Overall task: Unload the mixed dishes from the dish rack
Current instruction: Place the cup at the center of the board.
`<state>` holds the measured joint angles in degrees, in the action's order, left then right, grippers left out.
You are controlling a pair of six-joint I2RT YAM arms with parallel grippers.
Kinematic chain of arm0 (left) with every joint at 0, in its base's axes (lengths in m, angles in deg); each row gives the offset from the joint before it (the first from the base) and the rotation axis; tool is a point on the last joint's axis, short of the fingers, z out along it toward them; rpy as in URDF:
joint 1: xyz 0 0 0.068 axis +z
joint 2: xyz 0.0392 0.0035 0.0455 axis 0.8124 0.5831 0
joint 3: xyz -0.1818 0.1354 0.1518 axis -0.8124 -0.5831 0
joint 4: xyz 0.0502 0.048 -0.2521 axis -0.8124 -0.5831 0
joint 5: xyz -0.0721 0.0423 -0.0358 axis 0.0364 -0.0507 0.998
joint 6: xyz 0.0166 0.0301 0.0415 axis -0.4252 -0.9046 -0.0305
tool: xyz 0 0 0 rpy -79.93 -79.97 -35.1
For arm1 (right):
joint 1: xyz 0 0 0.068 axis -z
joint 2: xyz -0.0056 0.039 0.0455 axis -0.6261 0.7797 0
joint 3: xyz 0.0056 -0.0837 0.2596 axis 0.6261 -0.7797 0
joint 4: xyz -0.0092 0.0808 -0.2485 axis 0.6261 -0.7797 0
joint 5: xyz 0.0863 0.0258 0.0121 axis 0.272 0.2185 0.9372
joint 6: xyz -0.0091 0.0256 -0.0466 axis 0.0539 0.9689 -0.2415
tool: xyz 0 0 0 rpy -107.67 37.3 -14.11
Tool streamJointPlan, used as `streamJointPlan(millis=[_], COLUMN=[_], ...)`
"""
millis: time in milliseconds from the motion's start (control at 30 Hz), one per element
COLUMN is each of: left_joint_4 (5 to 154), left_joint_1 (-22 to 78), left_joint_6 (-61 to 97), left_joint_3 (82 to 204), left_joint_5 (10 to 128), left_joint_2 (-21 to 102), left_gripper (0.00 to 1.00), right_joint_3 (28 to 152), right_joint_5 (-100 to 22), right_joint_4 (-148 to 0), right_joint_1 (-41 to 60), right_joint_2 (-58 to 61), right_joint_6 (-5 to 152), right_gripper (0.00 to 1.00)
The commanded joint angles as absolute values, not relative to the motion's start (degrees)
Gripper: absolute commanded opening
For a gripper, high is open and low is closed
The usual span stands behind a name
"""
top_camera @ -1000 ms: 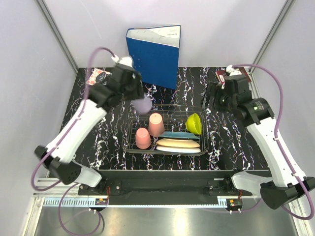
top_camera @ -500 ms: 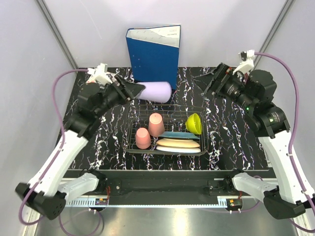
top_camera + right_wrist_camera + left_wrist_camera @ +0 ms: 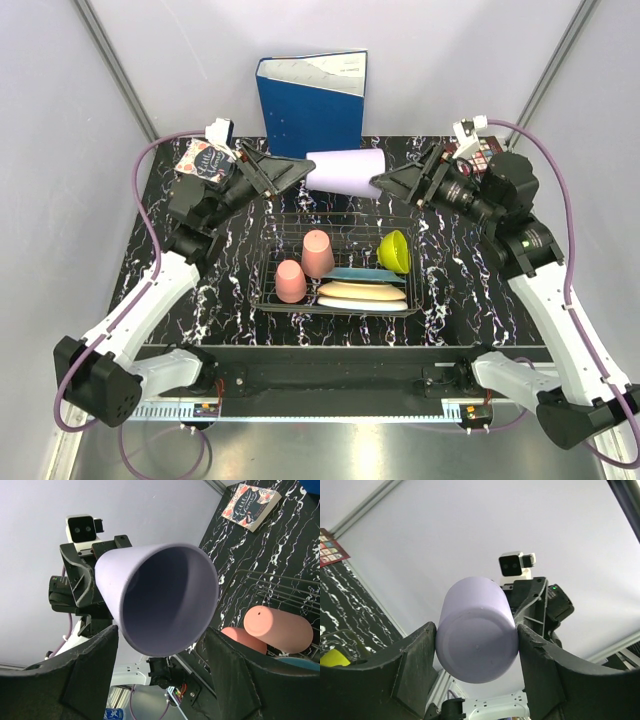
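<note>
The left tool (image 3: 300,172) is clenched on the closed base end of the lavender cup (image 3: 345,172). In the left wrist view both fingers (image 3: 415,665) press against its sides. The cup lies on its side in the air, over the far rim of the dish rack (image 3: 340,217) and in front of the blue binder (image 3: 312,115), near the middle of the counter's (image 3: 470,300) far edge. Its open mouth points at the right tool (image 3: 380,183), whose fingers flank the rim. From the right wrist view I cannot tell whether they press the rim or only bracket it.

This looks like a hand-over from left to right. To do it well, the right tool should close squarely across the wide mouth and be seated before the left lets go. The wall tapers and looks smooth, so a shallow or skewed pinch could slide off. The left should then open fully and draw straight back along the cup's axis, so it does not drag the cup. After that the cup can go down on the bare counter by the right edge.

In the rack remain two pink cups (image 3: 291,281), the teal plate (image 3: 355,273), the cream plate (image 3: 362,291) and the yellow-green bowl (image 3: 396,250).
</note>
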<state>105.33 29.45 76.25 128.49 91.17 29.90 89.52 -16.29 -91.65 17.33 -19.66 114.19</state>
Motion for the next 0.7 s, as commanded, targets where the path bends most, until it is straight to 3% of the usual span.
streamJointPlan(millis=[0, 167, 300, 400, 467, 533, 567, 667], left_joint_4=[112.3, 111.1, 110.8, 110.2, 107.6, 106.0, 103.7, 94.4], left_joint_1=[29.5, 29.4, 28.9, 28.1, 27.2, 26.8, 26.7, 27.0], left_joint_6=[78.2, 77.6, 77.5, 77.1, 76.1, 74.6, 74.3, 70.5], left_joint_3=[129.4, 128.5, 127.6, 127.7, 128.8, 129.3, 129.8, 131.6], left_joint_5=[93.8, 93.8, 94.3, 95.2, 96.1, 97.0, 97.1, 96.5], left_joint_2=[30.0, 29.2, 29.5, 30.4, 31.0, 31.6, 31.6, 30.7], left_gripper=[0.0, 0.0, 0.0, 0.0, 0.0, 0.0, 0.01, 0.32], right_joint_3=[88.9, 88.6, 89.7, 90.1, 90.2, 91.1, 91.9, 97.3], right_joint_5=[-14.0, -13.9, -12.5, -11.4, -11.2, -12.6, -13.6, -19.9], right_joint_4=[-87.7, -85.6, -83.8, -82.9, -82.9, -84.1, -87.4, -97.4], right_joint_1=[17.0, 16.9, 16.9, 16.9, 16.9, 16.9, 17.0, 17.1], right_joint_2=[-22.2, -21.2, -19.0, -17.2, -16.5, -16.1, -16.0, -14.7], right_joint_6=[115.0, 115.1, 115.1, 115.2, 114.7, 113.3, 112.3, 106.3], right_gripper=[0.79, 0.78, 0.7, 0.53, 0.29, 0.14, 0.0, 0.0])
